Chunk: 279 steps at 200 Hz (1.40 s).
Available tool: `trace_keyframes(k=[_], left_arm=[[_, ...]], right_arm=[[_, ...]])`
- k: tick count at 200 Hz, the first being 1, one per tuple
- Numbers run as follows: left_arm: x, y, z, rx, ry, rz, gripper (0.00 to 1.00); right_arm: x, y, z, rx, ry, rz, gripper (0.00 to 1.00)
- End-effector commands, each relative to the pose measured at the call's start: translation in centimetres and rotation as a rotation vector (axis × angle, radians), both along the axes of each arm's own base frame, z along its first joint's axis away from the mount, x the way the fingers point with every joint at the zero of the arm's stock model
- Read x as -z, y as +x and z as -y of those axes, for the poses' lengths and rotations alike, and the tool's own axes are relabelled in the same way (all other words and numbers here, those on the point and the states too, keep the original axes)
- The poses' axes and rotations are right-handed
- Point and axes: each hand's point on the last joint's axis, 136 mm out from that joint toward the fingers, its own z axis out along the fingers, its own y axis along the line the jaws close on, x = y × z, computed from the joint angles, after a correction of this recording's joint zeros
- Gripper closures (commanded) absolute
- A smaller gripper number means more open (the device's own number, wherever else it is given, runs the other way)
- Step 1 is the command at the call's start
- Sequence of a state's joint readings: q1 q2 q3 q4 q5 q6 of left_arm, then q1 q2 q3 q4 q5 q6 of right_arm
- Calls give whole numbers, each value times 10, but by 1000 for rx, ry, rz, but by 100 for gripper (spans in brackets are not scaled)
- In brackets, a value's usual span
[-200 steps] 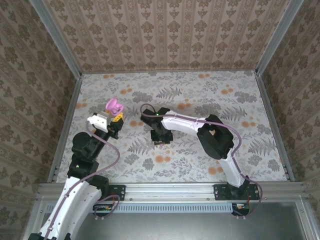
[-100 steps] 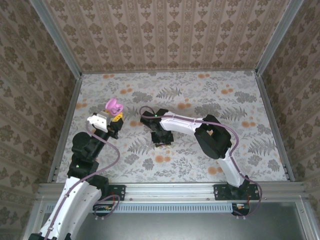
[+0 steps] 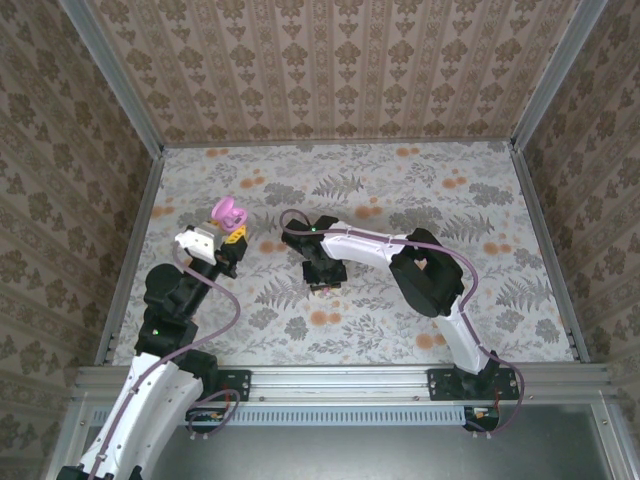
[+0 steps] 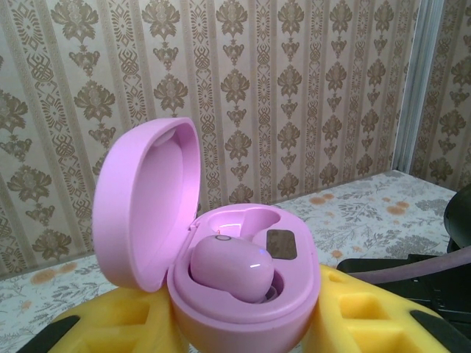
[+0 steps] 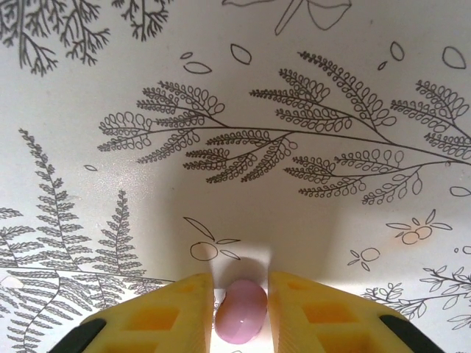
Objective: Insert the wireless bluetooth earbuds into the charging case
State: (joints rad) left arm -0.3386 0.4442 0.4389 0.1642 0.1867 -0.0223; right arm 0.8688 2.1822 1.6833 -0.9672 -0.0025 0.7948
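The right claw [image 5: 241, 298] is clenched on a pink earbud [image 5: 241, 312] down at the surface [image 5: 294, 110], probably to carry it. The left claw [image 3: 231, 236] grasps the case [image 4: 243, 309] upright with its lid [image 4: 143, 206] open, apparently offering the socket beside the seated earbud [image 4: 232, 268].

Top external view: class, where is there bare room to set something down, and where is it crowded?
Bare table: the far strip along the back wall, and the right side between the right arm and the side rail. Crowded: centre-left, where the left gripper holds the open charging case near the right gripper.
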Motion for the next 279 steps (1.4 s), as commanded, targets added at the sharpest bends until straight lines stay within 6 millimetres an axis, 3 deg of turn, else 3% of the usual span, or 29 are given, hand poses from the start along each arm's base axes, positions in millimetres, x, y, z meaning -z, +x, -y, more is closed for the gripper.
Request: trace_keyframes(k=[1,58,93,155,190,235,279], left_arm=[[-5,-1,1,12,-6,28,63],[-3,-1,3,19,-7,19,63],[0,0,9,52,-5,5,63],[10,8,31,164,-26,-52,63],[15,8,54,272,-21,-68,63],[18,0,99,470,3,-50,63],[11,-12,129,601,2,-7,63]], right_arm=[[7,-1,2,2,-11,-16,73],[-2,-2,5,-8,-4,1,76],[-26,2,1,-12,78,45,76],[-106,18,12,77,399,178,76],[-182,32,18,107,680,347,76],[-278,25,26,56,944,513,76],[-319,11,15,-12,1141,535,77]])
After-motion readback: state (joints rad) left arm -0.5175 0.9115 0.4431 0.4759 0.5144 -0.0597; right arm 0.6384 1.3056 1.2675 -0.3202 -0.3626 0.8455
